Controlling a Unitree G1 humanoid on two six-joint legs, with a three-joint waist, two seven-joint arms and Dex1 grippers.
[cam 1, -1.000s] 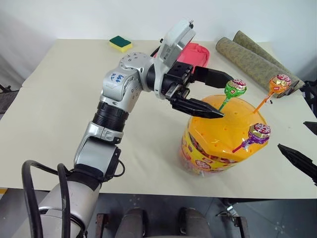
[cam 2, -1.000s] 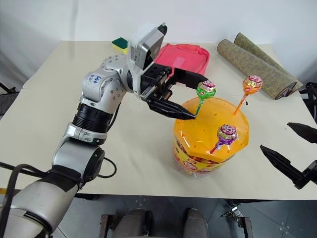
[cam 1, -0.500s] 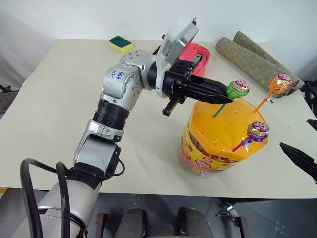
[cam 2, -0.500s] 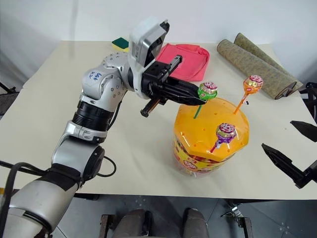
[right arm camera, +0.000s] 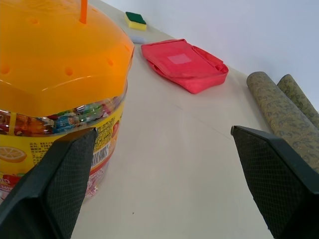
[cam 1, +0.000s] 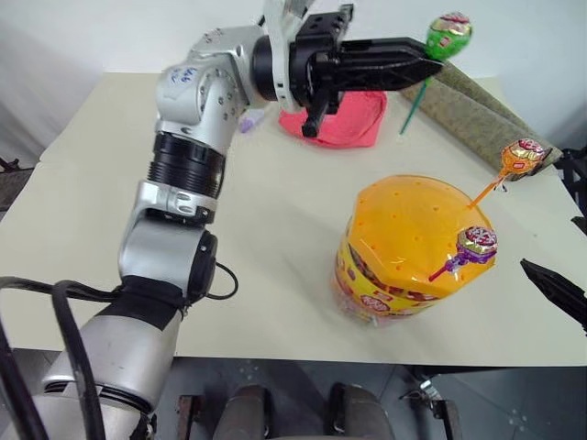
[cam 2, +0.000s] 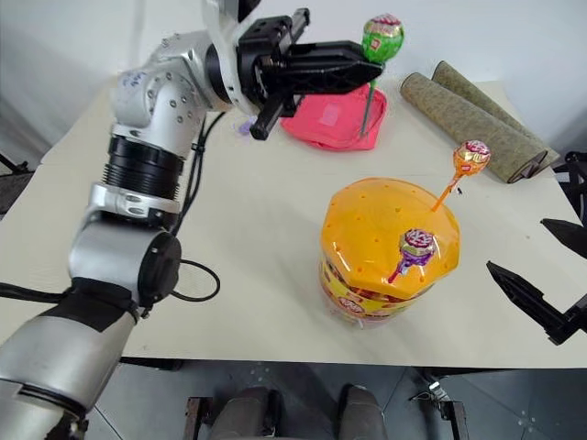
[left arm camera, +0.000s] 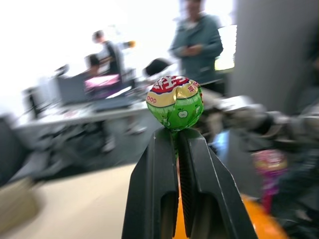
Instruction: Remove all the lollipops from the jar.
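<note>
The jar (cam 1: 404, 261) is a clear tub with a yellow label and an orange domed lid, standing on the table's near right. An orange lollipop (cam 1: 519, 157) and a purple lollipop (cam 1: 478, 243) stick out of holes in the lid. High above the table, beyond the jar, my left gripper (cam 1: 433, 59) is shut on the stick of the green lollipop (cam 1: 449, 32), whose wrapped head (left arm camera: 175, 102) sits just past the fingertips. Its green stick hangs free in the air. To the right of the jar my right gripper (cam 2: 543, 268) stands open and holds nothing.
A pink pouch (cam 1: 347, 117) lies at the back of the table under the raised arm. Two rolled mats (cam 1: 477, 103) lie at the back right. A green and yellow sponge (right arm camera: 135, 20) sits at the far edge. A small lilac tube (cam 1: 249, 121) lies beside the pouch. People (left arm camera: 197, 37) stand in the background.
My left gripper shut on the green lollipop's stick, pulled it out of the lid and carried it up and away from the jar. The right gripper stayed still.
</note>
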